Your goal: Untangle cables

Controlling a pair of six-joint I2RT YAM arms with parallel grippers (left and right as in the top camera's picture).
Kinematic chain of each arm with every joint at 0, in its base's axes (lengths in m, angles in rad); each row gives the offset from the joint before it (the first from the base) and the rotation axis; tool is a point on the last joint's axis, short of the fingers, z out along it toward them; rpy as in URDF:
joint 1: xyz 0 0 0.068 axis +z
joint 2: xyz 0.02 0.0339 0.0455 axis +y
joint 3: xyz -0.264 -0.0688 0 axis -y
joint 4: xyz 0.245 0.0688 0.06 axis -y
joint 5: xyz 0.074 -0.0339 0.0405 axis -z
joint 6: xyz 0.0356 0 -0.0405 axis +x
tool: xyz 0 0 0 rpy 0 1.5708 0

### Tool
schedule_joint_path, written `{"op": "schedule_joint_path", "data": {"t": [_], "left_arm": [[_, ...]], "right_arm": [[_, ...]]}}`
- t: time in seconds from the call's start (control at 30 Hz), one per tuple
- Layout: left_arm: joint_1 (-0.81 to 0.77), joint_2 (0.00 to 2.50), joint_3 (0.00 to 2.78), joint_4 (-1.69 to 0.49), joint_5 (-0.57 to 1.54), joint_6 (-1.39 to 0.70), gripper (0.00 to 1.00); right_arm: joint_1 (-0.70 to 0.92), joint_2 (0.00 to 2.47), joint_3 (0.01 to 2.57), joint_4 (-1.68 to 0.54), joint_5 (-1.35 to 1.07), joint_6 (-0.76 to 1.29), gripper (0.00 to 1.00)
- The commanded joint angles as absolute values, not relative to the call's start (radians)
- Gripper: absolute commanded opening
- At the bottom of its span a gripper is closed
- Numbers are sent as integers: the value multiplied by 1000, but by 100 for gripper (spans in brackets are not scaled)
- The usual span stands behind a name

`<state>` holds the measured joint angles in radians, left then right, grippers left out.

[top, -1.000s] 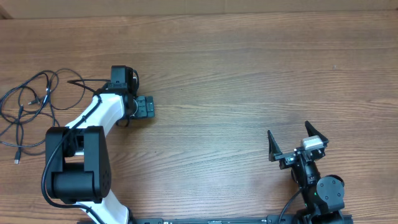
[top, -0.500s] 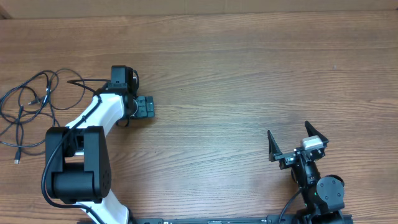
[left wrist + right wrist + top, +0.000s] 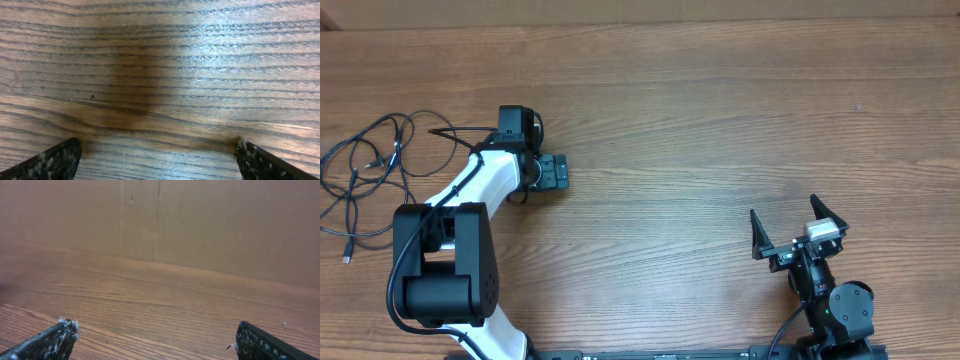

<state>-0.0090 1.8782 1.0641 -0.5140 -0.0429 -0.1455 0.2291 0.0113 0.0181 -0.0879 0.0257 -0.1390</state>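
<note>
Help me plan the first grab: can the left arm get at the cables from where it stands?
Probably yes. The cables lie loose on the table right beside the left arm, nothing between them, and the left gripper is open and empty over bare wood.

No change shows between the earlier overhead views and this one. The left hand (image 3: pixel 554 172), at about 10 o'clock on the tabletop (image 3: pixel 720 120), sits exactly where it was, and so does the right hand (image 3: pixel 784 210) at about 5 o'clock; both sets of jaws are spread as wide as before. The cables (image 3: pixel 395 150) at 9 o'clock show the same loops and outline.
</note>
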Motion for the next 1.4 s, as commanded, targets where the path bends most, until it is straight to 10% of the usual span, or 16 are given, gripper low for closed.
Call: {"op": "schedule_joint_path", "data": {"t": [0.0,1.37], "left_arm": [[-2,2025,956,-537,7,-134,99],[-177,1262,955,-549,7,-134,100]], "right_arm": [[228,2,7,-84,22,-147,100],[229,2,8,-84,22,-147,100]]}}
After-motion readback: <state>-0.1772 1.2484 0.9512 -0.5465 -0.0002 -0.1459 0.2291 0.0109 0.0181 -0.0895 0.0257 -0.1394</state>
